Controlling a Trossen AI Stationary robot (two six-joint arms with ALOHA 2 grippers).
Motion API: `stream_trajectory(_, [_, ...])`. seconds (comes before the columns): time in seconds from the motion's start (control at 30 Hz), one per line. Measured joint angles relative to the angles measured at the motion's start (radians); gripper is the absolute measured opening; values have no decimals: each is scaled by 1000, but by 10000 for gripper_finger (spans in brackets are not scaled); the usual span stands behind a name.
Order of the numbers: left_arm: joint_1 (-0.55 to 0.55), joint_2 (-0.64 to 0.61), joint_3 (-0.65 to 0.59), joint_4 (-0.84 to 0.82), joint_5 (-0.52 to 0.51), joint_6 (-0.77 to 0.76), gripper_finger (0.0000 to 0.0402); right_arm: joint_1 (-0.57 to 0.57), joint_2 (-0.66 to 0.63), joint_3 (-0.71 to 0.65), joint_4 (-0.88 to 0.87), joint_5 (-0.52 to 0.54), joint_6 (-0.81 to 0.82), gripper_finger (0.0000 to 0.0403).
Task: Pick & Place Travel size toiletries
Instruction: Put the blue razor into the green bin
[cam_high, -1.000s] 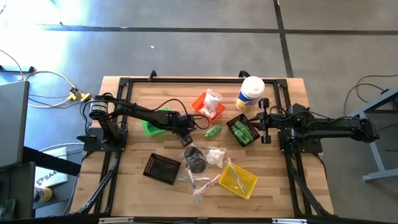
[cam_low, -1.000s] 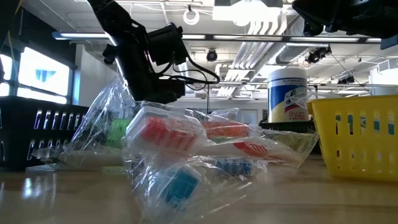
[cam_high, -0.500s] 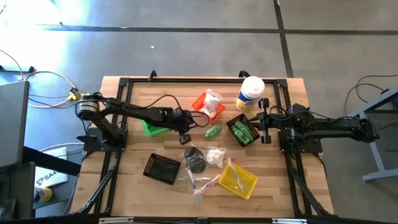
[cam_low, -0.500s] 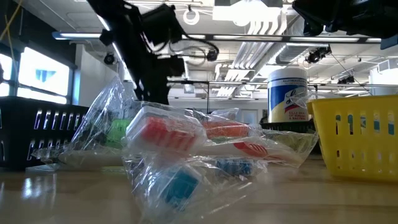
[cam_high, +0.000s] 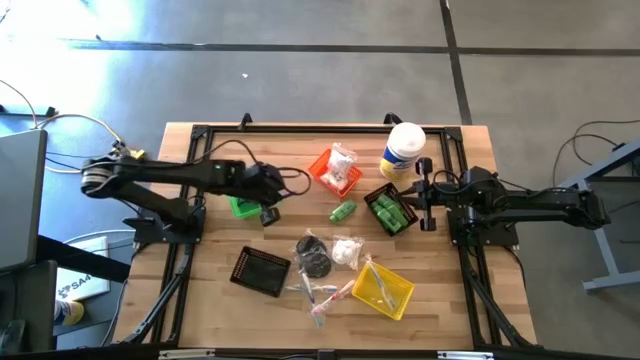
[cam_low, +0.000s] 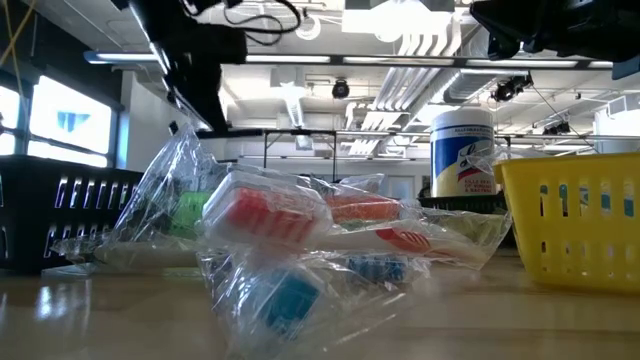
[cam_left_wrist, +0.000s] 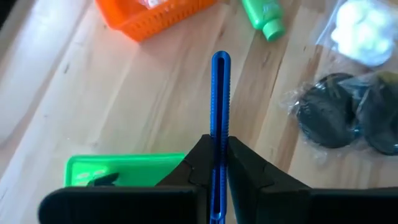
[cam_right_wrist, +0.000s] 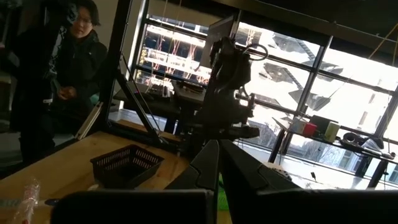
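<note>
The left pincer (cam_left_wrist: 219, 163) is clamped on a thin blue stick (cam_left_wrist: 220, 99), whose long axis runs straight out past the fingertips. The left arm reaches across the desk (cam_high: 210, 260), apparently above the green bin (cam_left_wrist: 118, 169). The right pincer (cam_high: 424, 193), fingers together, waits beside the black bin (cam_high: 391, 211).

Low view: I can see the left gripper at the upper left, the right arm cut off at the top edge. Left wrist view: green bin (cam_left_wrist: 124, 171) half hidden behind the fingers (cam_left_wrist: 249, 165); blue stick (cam_left_wrist: 219, 124) runs off the bottom edge. High view: stick too small to make out.
</note>
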Motion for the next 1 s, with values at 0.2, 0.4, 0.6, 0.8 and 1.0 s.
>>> stream_trajectory(0.2, [0,-152,-126,-14,-75,-110,24,0,0,0,-3,0,3,9])
stream_trajectory(0.4, [0,-225,-258,12,-110,-199,24,0,0,0,-11,0,3,9])
stream_trajectory(0.6, [0,-230,-327,10,-153,-262,24,0,0,0,-10,0,7,9])
stream_trajectory(0.8, [0,-230,-351,16,-199,-317,24,0,0,0,-10,0,7,9])
stream_trajectory(1.0, [1,-229,-351,16,-209,-320,42,0,0,0,-12,0,7,9])
